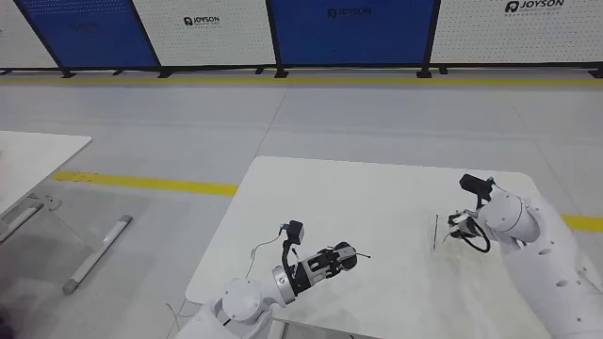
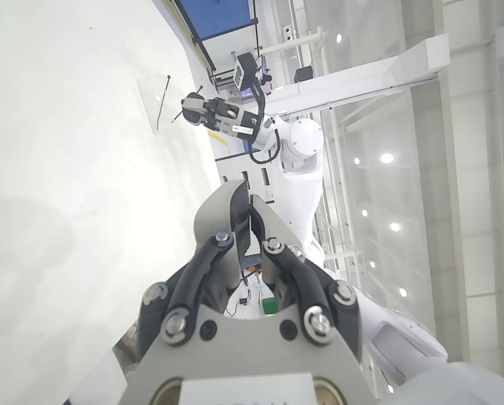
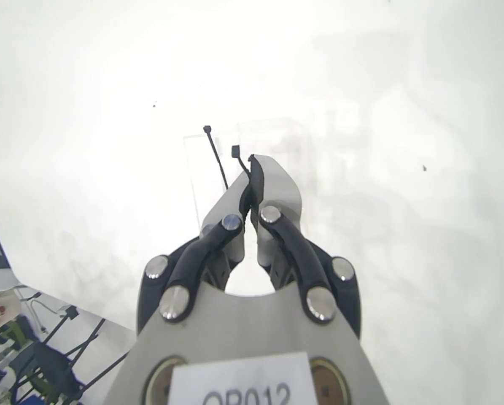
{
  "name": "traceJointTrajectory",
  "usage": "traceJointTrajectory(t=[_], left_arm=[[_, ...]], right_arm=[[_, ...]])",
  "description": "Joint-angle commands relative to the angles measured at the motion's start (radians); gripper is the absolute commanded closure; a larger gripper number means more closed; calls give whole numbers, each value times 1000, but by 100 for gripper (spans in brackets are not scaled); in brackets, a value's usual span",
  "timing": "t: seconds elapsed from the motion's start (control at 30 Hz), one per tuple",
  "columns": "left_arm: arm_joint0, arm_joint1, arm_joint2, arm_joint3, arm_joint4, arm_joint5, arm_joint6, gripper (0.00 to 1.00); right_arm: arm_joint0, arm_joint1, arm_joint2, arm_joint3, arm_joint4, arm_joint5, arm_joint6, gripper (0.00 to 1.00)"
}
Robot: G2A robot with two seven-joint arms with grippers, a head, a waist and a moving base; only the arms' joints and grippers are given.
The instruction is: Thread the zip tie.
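My right gripper (image 3: 252, 163) is shut on a black zip tie (image 3: 237, 154), whose square head sticks out past the tips well above the table. A second black zip tie (image 3: 216, 155) lies beside it on a clear plate (image 3: 277, 136). In the top view this gripper (image 1: 460, 223) is at the table's right side, next to the lying tie (image 1: 435, 232). My left gripper (image 1: 346, 255) is near the front edge with its jaws shut; a thin black strip (image 1: 364, 255) pokes out of its tip. In the left wrist view its pads (image 2: 240, 208) are pressed together.
The white table (image 1: 377, 198) is bare between the two arms. Its front edge runs just under the left arm. Blue and white partition panels (image 1: 349, 9) stand far behind, across a floor with a yellow line (image 1: 141, 183).
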Motion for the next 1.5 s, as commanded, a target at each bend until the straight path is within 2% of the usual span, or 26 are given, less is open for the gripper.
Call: traceJointTrajectory(t=[0.0,0.6,0.7,0.87,1.1,1.17,1.47], left_arm=[[0,0,0,0,0,0,0,100],[0,0,0,0,0,0,0,100],[0,0,0,0,0,0,0,100],[0,0,0,0,0,0,0,100],[0,0,0,0,0,0,0,100],[0,0,0,0,0,0,0,100],[0,0,0,0,0,0,0,100]], right_arm=[[-1,0,1,-2,0,0,2,100],[-1,0,1,-2,0,0,2,100],[-21,5,27,-16,16,-12,-43,100],[-73,20,89,-95,34,-10,-96,100],[-203,44,194,-276,78,-45,-144,100],[-253,50,206,-341,44,-33,-186,100],[-261,50,206,-351,36,-28,-194,100]])
